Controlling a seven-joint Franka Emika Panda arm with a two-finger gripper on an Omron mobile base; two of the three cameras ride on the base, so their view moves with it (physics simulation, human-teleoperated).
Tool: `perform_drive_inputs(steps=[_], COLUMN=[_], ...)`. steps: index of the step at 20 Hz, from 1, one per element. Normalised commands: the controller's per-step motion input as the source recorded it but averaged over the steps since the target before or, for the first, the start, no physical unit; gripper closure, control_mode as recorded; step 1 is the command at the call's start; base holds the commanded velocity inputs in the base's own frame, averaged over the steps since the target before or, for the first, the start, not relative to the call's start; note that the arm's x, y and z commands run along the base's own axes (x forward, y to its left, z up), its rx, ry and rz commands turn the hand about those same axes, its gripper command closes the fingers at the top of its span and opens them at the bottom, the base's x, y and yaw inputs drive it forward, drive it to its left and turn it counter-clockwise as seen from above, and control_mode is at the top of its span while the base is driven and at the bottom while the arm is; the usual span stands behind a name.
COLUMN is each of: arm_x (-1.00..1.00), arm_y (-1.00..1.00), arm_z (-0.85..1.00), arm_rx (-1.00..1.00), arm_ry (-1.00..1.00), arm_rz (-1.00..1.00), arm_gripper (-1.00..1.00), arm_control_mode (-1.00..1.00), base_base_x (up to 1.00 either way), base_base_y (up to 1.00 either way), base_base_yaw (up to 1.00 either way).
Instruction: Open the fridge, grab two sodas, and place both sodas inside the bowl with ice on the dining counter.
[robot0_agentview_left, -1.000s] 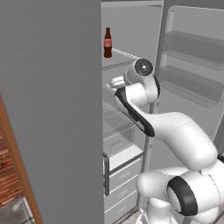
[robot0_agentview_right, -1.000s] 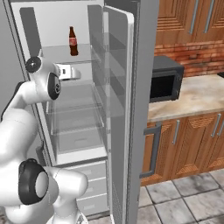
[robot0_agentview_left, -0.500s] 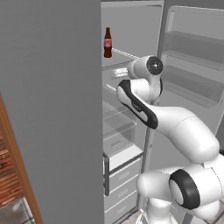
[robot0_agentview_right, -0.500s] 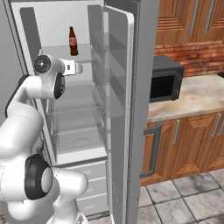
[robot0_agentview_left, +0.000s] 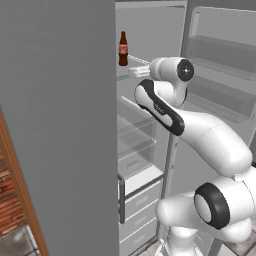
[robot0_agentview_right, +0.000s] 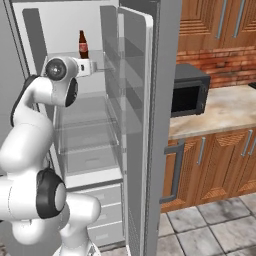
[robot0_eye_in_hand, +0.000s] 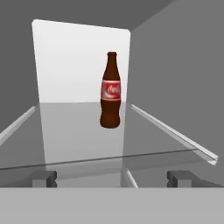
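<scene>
Cola bottle (robot0_eye_in_hand: 110, 91) upright, ahead of open pincer (robot0_eye_in_hand: 111, 178)

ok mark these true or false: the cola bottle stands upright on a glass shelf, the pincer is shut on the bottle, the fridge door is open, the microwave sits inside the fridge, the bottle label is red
The cola bottle stands upright on a glass shelf: true.
The pincer is shut on the bottle: false; it is open, short of the bottle, holding nothing.
The fridge door is open: true.
The microwave sits inside the fridge: false; it sits on the wall counter, beside the fridge.
The bottle label is red: true.
</scene>
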Motion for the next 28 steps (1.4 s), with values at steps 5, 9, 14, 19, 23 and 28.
perform_drive_inputs(steps=[5, 9, 14, 19, 23, 28], arm_x=[0.09, 0.00, 0.01, 0.04, 0.29, 0.38], arm_y=[0.00, 0.00, 0.00, -0.01, 0.01, 0.06], arm_z=[0.14, 0.00, 0.00, 0.01, 0.02, 0.00], arm_rx=[0.00, 0.00, 0.00, 0.00, 0.00, 0.00], arm_ry=[-0.01, 0.00, -0.01, -0.08, -0.02, -0.01], arm_rz=[0.00, 0.00, 0.00, 0.00, 0.01, 0.00], arm_gripper=[-1.00, -1.00, -1.00, -1.00, -1.00, -1.00], arm_control_mode=[-1.00, -1.00, -1.00, -1.00, -1.00, -1.00], base_base_x=[0.00, 0.00, 0.00, 0.00, 0.00, 0.00], base_base_y=[0.00, 0.00, 0.00, 0.00, 0.00, 0.00], base_base_yaw=[0.00, 0.00, 0.00, 0.00, 0.00, 0.00])
